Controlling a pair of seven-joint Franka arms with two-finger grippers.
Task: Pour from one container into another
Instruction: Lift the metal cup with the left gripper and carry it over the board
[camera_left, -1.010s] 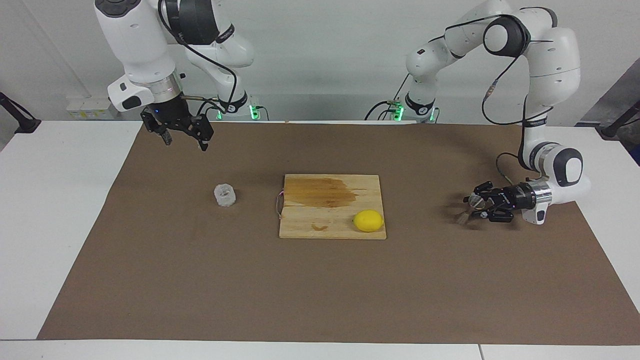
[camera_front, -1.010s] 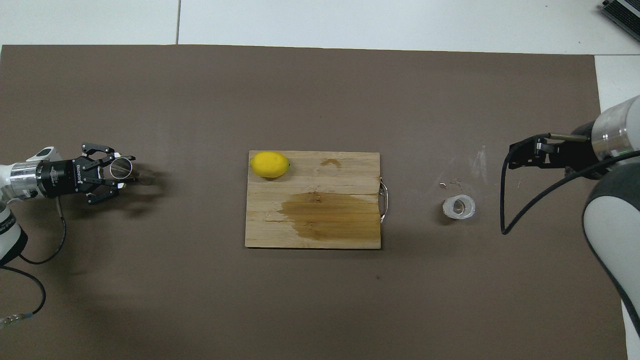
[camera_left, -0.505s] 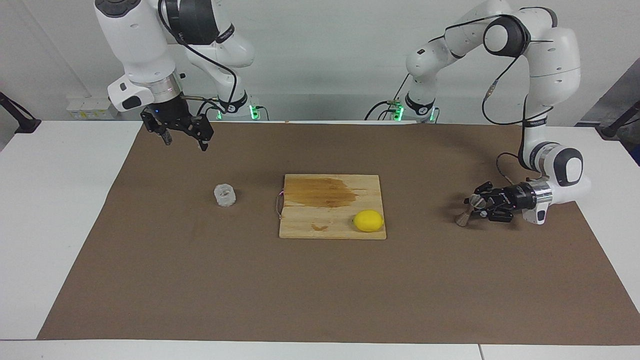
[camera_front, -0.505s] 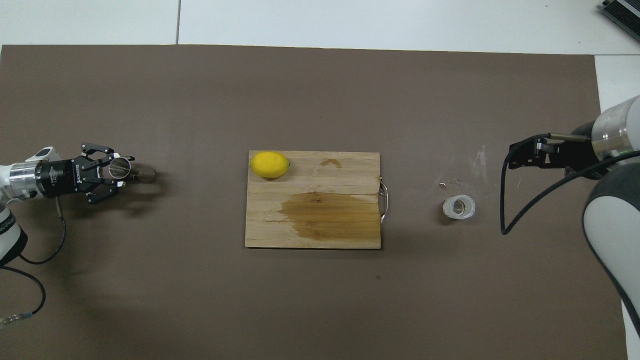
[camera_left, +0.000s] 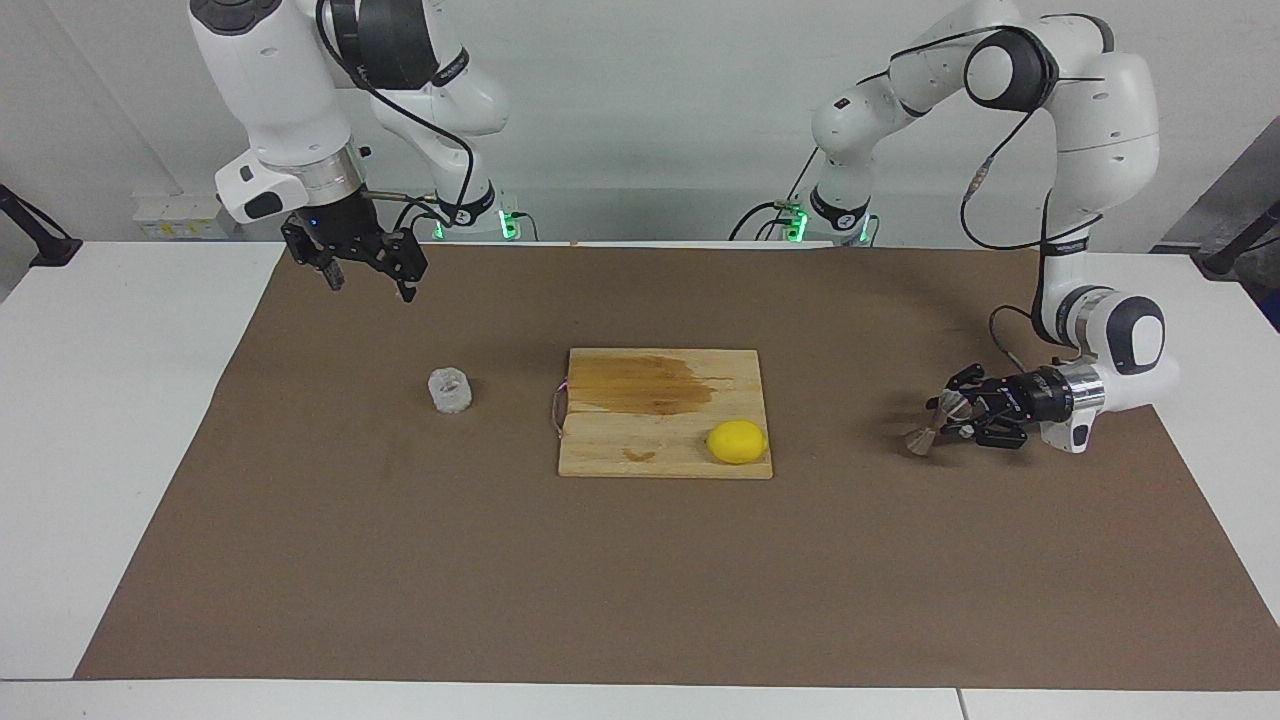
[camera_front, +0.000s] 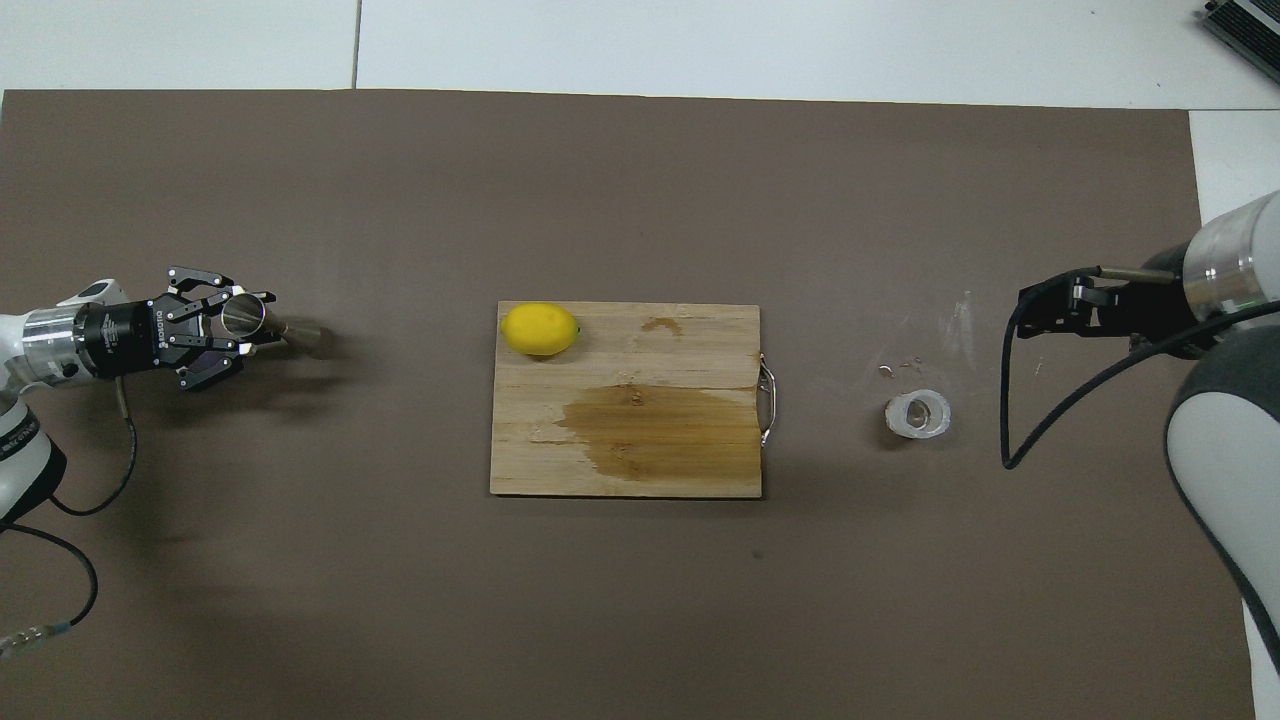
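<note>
Left gripper (camera_left: 948, 410) is lying low over the left arm's end of the worktop (camera_left: 120, 400), fingers closed around the jigger (camera_left: 932, 422), which is tilting. Right gripper (camera_left: 365, 272) is waiting above the right arm's end, fingers open. Glass cup (camera_left: 450, 390) is sitting beside the cutting board (camera_left: 640, 455); lemon (camera_left: 737, 441) is resting on the board.

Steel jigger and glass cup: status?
Left tool shut on shiny steel hourglass jigger, tilted. Right tool open, waiting above mat. Knobbly whitish glass cup untouched beside wooden cutting board. Nothing blocking.
</note>
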